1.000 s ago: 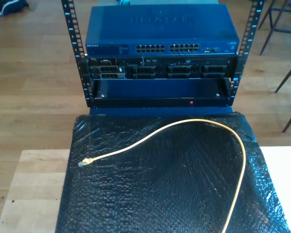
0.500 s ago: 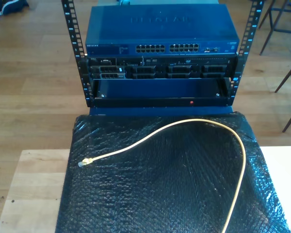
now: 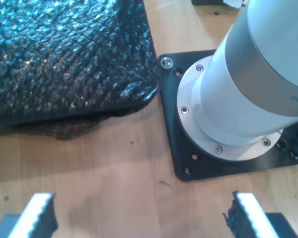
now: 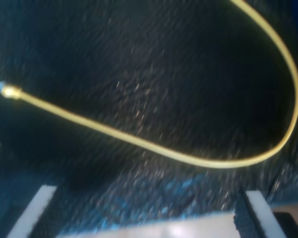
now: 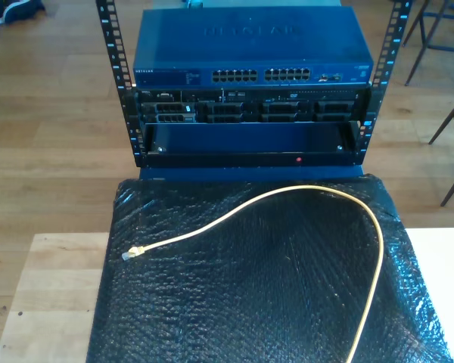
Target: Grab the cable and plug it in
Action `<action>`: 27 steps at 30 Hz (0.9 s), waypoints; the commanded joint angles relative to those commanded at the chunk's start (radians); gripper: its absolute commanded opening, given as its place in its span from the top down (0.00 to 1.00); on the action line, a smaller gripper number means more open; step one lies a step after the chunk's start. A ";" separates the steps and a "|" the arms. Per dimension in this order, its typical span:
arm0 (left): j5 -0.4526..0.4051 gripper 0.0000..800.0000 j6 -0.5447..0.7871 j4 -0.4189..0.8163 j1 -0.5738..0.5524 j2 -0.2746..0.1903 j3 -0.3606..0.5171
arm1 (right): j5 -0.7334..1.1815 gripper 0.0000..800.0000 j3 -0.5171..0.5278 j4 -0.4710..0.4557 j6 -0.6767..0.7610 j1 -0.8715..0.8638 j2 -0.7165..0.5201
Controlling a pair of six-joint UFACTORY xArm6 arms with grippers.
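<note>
In the exterior view, the cable [image 5: 287,193] lies loose on a black bubble-wrap mat [image 5: 250,302]. Its plug [image 5: 131,253] rests near the mat's edge on the exterior view's left. From there the cable runs up in an arc toward the rack [image 5: 246,91], then bends down along the exterior view's right side of the mat to the bottom edge. A blue network switch [image 5: 250,49] sits on top of the rack, beyond the mat.

In the first wrist view, my first gripper [image 3: 139,218] hangs over bare wooden table [image 3: 104,163], jaws spread wide with nothing between them. Ahead of it are the corner of the mat [image 3: 64,59] and an arm's round base [image 3: 238,89] on a black plate [image 3: 184,153].

In the second wrist view, my second gripper [image 4: 149,213] hovers over the mat [image 4: 139,59], jaws wide apart and holding nothing. The cable [image 4: 188,157] curves across the mat just ahead of the fingertips [image 4: 35,208], not touching them, with its plug [image 4: 9,90] farther off to one side.
</note>
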 joint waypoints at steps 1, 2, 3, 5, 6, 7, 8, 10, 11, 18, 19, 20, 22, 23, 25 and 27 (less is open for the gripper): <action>-0.002 0.00 0.000 0.000 0.000 0.000 0.000 | -0.006 0.01 -0.002 0.006 0.011 0.012 0.005; -0.002 0.00 0.000 0.000 -0.003 0.002 0.000 | -0.014 0.01 -0.005 0.008 0.017 0.025 0.012; -0.002 0.00 0.000 0.000 -0.006 0.005 0.000 | -0.028 0.01 -0.008 0.008 0.025 0.041 0.015; -0.002 0.00 0.000 0.000 -0.006 0.012 -0.002 | -0.063 0.01 -0.009 0.008 0.046 0.075 0.017; -0.002 0.00 0.000 0.000 -0.006 0.015 -0.002 | -0.081 0.01 -0.009 0.008 0.060 0.089 0.017; -0.002 0.00 0.000 0.000 -0.006 0.018 -0.002 | -0.098 0.01 -0.009 0.008 0.072 0.101 0.017; -0.002 0.00 0.000 0.000 -0.006 0.021 -0.002 | -0.117 0.01 -0.008 0.008 0.083 0.112 0.018; -0.002 0.00 0.000 0.000 -0.006 0.025 -0.002 | -0.138 0.01 -0.008 0.008 0.098 0.138 0.018; -0.002 0.00 0.000 0.000 -0.006 0.025 -0.002 | -0.144 0.01 -0.008 0.009 0.101 0.147 0.020; -0.002 0.00 0.000 -0.009 -0.008 0.028 -0.002 | -0.152 0.01 -0.008 0.077 0.130 0.189 0.046; -0.002 0.00 0.000 -0.011 -0.008 0.029 -0.002 | -0.152 0.01 -0.008 0.089 0.132 0.192 0.049; -0.002 0.00 0.000 -0.011 -0.008 0.029 -0.002 | -0.152 0.01 -0.008 0.098 0.132 0.193 0.052; -0.002 0.00 0.000 -0.011 -0.012 0.031 -0.002 | -0.153 0.01 -0.006 0.112 0.132 0.203 0.055; -0.002 0.00 -0.002 -0.012 -0.012 0.031 0.000 | -0.153 0.01 -0.006 0.118 0.132 0.213 0.057; -0.002 0.00 -0.002 -0.015 -0.012 0.032 0.000 | -0.170 0.01 -0.006 0.124 0.133 0.232 0.061; 0.000 0.00 -0.002 -0.018 -0.012 0.034 0.000 | -0.192 0.01 -0.005 0.126 0.140 0.247 0.063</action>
